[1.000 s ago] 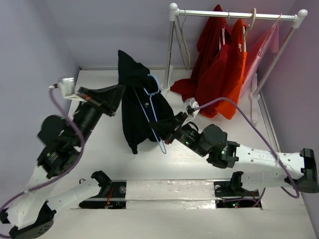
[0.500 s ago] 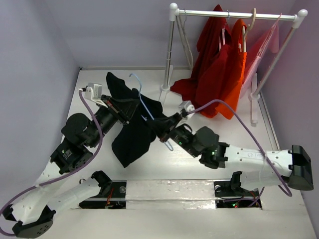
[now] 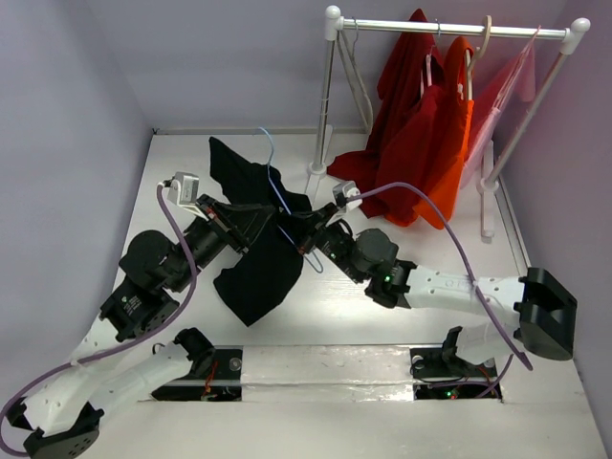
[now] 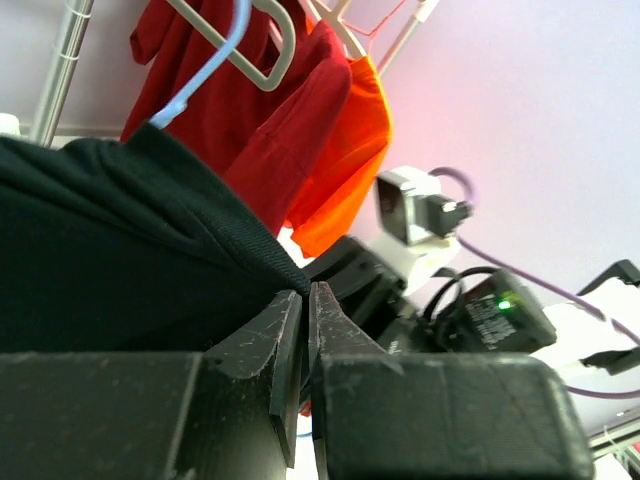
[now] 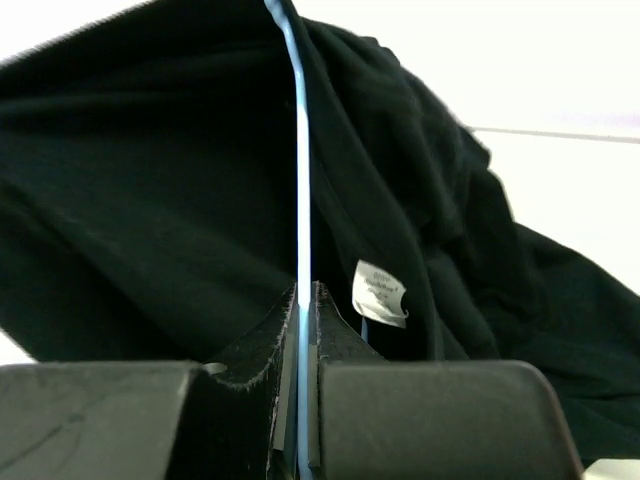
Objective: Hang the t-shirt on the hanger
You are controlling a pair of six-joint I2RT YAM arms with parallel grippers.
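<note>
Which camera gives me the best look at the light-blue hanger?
Top external: the hanger shows its hook and its wire running down into the t-shirt. Right wrist shows only one straight stretch; left wrist only a short curved piece.

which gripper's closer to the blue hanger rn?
Right. The right gripper is shut on the light-blue wire hanger itself. The left gripper pinches the black t-shirt, to the left of the wire in the top view.

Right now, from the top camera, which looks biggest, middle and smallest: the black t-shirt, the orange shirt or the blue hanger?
1. black t-shirt
2. orange shirt
3. blue hanger, partly hidden by the t-shirt
</note>
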